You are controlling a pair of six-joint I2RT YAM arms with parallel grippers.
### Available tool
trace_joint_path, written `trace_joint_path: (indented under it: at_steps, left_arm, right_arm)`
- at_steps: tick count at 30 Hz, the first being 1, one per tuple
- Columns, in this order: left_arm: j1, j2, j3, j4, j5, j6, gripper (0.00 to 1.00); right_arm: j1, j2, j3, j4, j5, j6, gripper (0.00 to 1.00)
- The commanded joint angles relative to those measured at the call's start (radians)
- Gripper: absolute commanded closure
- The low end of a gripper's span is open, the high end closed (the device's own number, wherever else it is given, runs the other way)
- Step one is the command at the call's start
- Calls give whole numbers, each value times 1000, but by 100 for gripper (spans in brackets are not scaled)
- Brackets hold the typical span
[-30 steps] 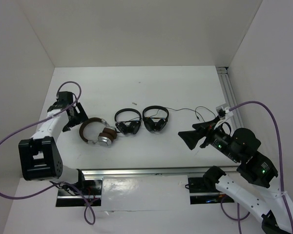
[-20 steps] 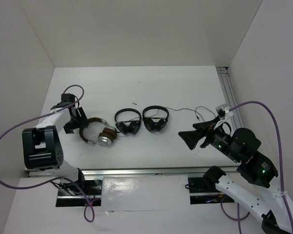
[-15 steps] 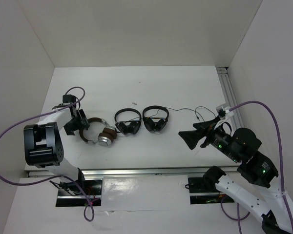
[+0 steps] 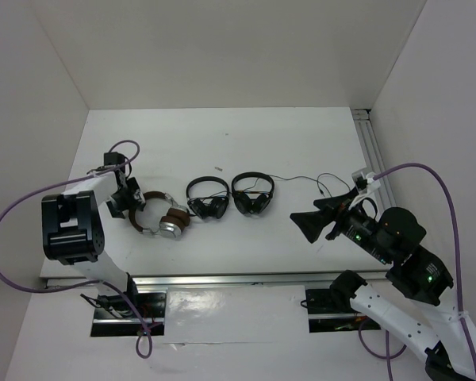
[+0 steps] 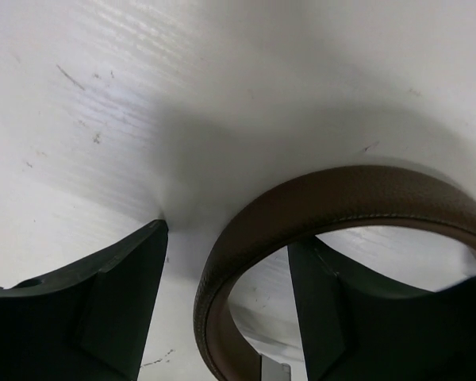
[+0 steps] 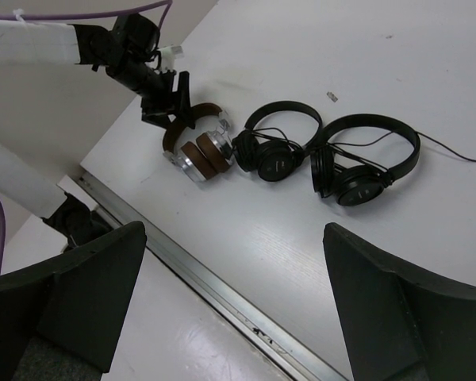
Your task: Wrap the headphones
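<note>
The brown-banded headphones (image 4: 160, 214) lie flat on the left part of the white table (image 4: 262, 143). They are the leftmost in a row with two black headphones (image 4: 208, 197) (image 4: 253, 193). Your left gripper (image 4: 131, 203) is down at the table, its fingers (image 5: 95, 309) spread to either side of the brown headband (image 5: 341, 194). A gap shows on each side, so nothing is clamped. Your right gripper (image 4: 303, 223) hovers well apart over the near right side, its fingers spread wide and holding nothing.
</note>
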Motion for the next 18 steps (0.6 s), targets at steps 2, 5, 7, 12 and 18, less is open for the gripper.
trace_joint_path:
  at_steps: [2,5,7,12,18]
  left_arm:
    - [6,78,32,9,11,28,28]
    - [6,91,43,-10,11,28,37]
    - [6,91,43,-11,1,28,37]
    - [6,82,43,-11,1,28,43]
    - [6,82,54,-68,-109,-18,100]
  right_arm:
    - [-5,19,36,34,-18,1,0]
    - [-5,19,36,34,-18,1,0]
    - [-5,19,46,25,-9,1,0]
    - [-5,19,56,16,-18,11,0]
    - [-14,9,65,16,-18,11,0]
